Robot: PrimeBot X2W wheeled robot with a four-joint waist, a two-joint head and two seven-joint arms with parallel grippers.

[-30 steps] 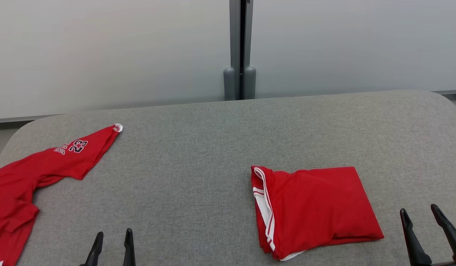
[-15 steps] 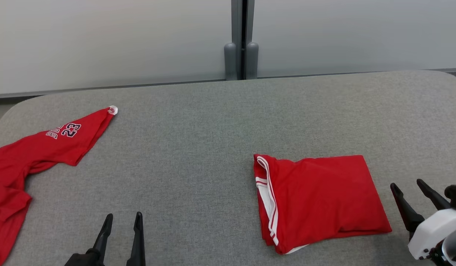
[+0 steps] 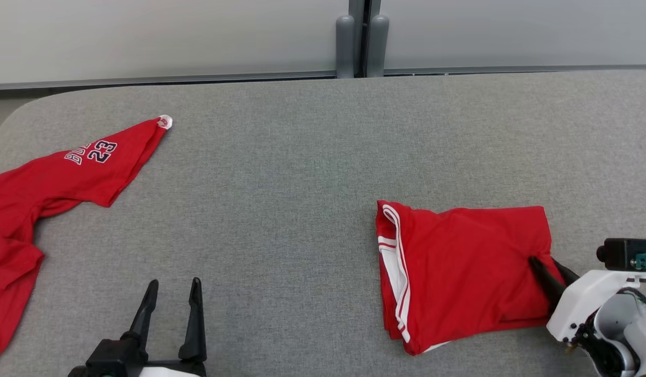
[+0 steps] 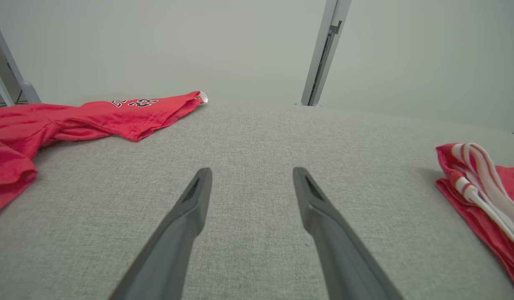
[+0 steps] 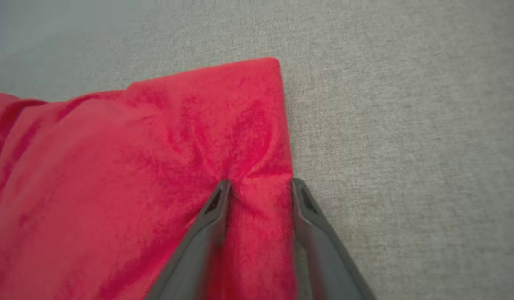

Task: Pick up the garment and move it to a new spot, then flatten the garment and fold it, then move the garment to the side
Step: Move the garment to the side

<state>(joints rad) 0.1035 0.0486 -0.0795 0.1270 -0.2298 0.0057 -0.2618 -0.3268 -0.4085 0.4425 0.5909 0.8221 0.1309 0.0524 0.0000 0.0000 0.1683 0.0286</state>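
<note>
The folded red garment [image 3: 459,272] with white trim lies on the grey table [image 3: 302,183] at the right; its trimmed edge also shows in the left wrist view [image 4: 482,191]. My right gripper [image 3: 545,262] presses onto the garment's right edge. In the right wrist view the gripper [image 5: 260,185] is still open but narrowed, its jaws standing either side of a puckered ridge of the red cloth [image 5: 136,187]. My left gripper [image 3: 174,285] rests open over bare table at the lower left, and nothing lies between its fingers [image 4: 252,173].
A second red jersey [image 3: 56,178] printed with the number 23 sprawls at the table's left edge [image 4: 94,116]. A grey post [image 3: 359,36] stands against the pale wall behind the table. Bare grey surface lies between the two garments.
The head camera tilted down, shifting the whole picture. My right gripper came in from the right onto the folded garment's edge and its fingers drew closer together. The left gripper stays open.
</note>
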